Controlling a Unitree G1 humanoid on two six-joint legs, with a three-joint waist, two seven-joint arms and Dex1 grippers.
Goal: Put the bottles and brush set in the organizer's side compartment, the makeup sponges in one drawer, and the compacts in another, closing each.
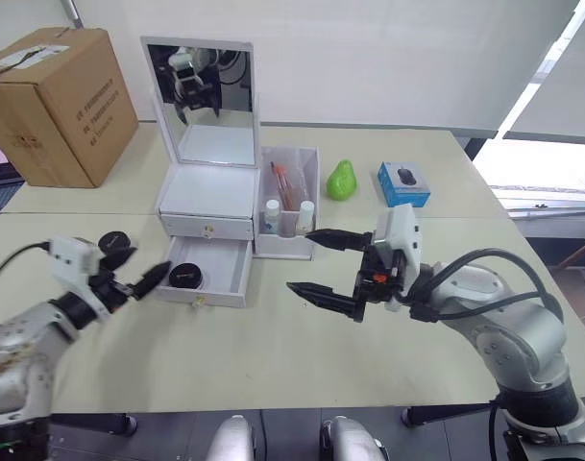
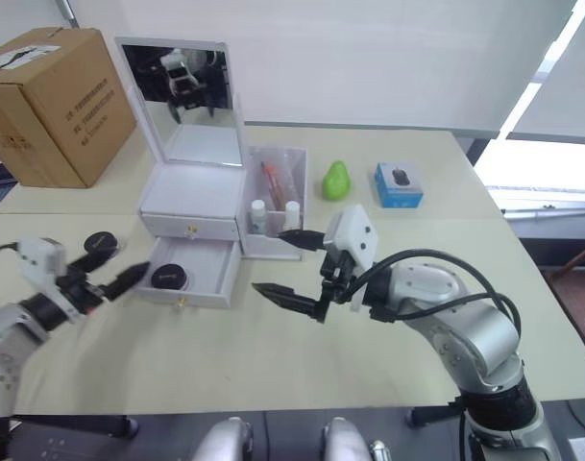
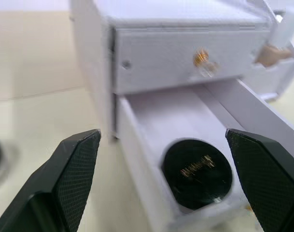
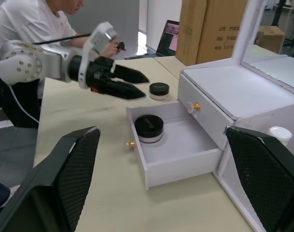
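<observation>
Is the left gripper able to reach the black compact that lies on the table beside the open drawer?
Probably yes. The left gripper is open and empty, and the compact on the table lies close beside it with nothing between them. The other compact already sits in the open lower drawer.

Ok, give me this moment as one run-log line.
lower drawer: open, one compact inside | second compact: on table | left gripper: open, empty, beside drawer | right gripper: open, empty

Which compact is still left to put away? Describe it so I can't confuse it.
Find the white organizer with the upright mirror. Its lower drawer is open with one black compact inside. The compact still out sits on the table on the drawer's left, beside the left gripper.
</observation>
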